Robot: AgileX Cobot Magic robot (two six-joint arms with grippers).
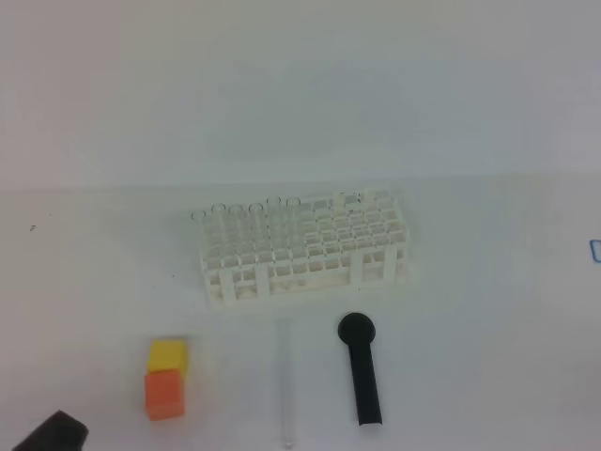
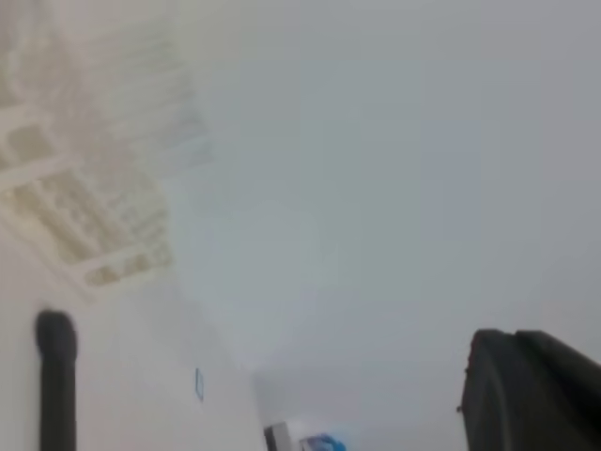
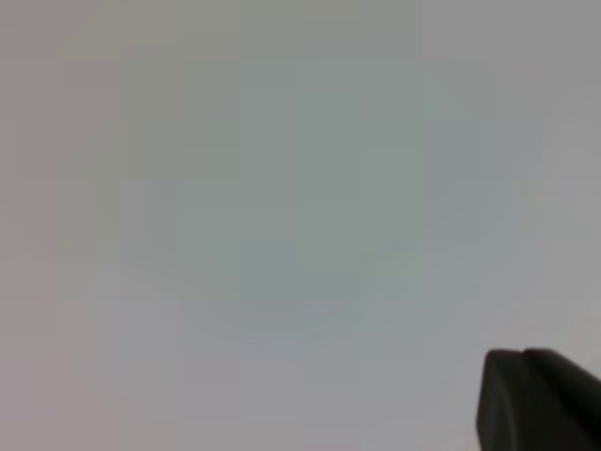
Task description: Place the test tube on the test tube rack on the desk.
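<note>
The test tube (image 1: 285, 385) lies flat on the white surface (image 1: 488, 357) just in front of the test tube rack (image 1: 305, 249), untouched. Both hands are shut and empty, the left hand (image 1: 52, 434) well left of the rack's front. A clean pickup likely calls for a gentle pinch near the rim.

The high cam looked down over the whole surface (image 1: 488, 357) from the near edge. The left wrist cam sat low and tilted, sharing the rack (image 1: 302, 249) and black stick (image 1: 361, 368). The right wrist cam only caught blank grey.
</note>
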